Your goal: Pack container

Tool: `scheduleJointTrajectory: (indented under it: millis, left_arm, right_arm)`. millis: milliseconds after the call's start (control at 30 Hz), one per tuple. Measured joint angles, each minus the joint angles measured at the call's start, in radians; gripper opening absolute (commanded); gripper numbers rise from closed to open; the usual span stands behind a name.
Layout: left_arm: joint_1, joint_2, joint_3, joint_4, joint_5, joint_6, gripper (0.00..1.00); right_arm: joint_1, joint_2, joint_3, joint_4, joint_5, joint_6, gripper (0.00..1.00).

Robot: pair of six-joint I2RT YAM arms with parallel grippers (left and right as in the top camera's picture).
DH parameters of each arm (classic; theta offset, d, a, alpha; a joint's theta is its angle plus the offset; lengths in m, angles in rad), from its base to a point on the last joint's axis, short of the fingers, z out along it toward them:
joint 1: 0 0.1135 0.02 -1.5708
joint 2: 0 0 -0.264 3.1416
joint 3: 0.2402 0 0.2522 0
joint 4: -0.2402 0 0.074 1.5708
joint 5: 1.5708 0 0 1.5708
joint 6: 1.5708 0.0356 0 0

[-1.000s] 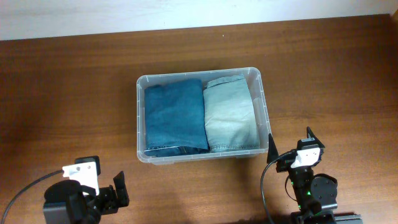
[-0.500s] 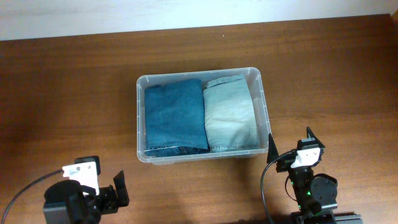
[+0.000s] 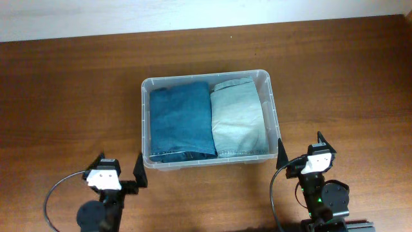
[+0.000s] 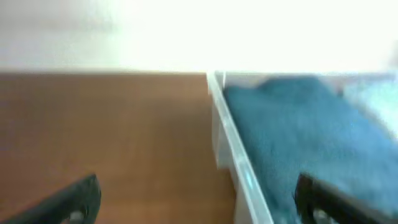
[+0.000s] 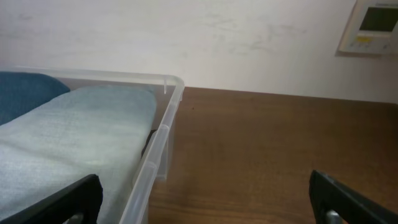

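Note:
The clear plastic container [image 3: 273, 116] sits mid-table. Inside lie dark blue folded jeans [image 3: 181, 121] on the left and pale blue folded jeans [image 3: 237, 119] on the right. My left gripper [image 3: 119, 164] is open and empty at the container's front left corner. My right gripper [image 3: 300, 149] is open and empty at the front right corner. The dark jeans [image 4: 305, 124] show blurred in the left wrist view. The pale jeans [image 5: 68, 130] show in the right wrist view.
The wooden table [image 3: 71, 96] runs to a white wall [image 3: 129, 16] at the back. A wall control panel [image 5: 372, 25] shows in the right wrist view. Black cables trail from both arm bases at the front edge.
My left arm has turned and moved forward and right, bringing its open gripper up to the container's front left corner. The right arm and the container have not moved.

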Motion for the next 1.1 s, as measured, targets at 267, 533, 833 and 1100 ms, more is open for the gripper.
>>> scheduleJointTrajectory:
  millis: [267,533,833,1100]
  left_arm:
    - [0.003,-0.06,-0.093,0.096,-0.084,0.0,0.99]
    - [0.003,-0.06,-0.093,0.096,-0.098,0.0,0.99]
    - [0.003,-0.06,-0.093,0.096,-0.098,0.0,0.99]
    - [0.003,-0.06,-0.093,0.096,-0.098,0.0,0.99]
  right_arm:
    - [0.0,0.0,0.0,0.001,0.0,0.001,0.98]
    - [0.0,0.0,0.0,0.001,0.0,0.0,0.98]
    - [0.0,0.0,0.0,0.001,0.0,0.0,0.99]
    - [0.0,0.0,0.0,0.001,0.0,0.0,0.98]
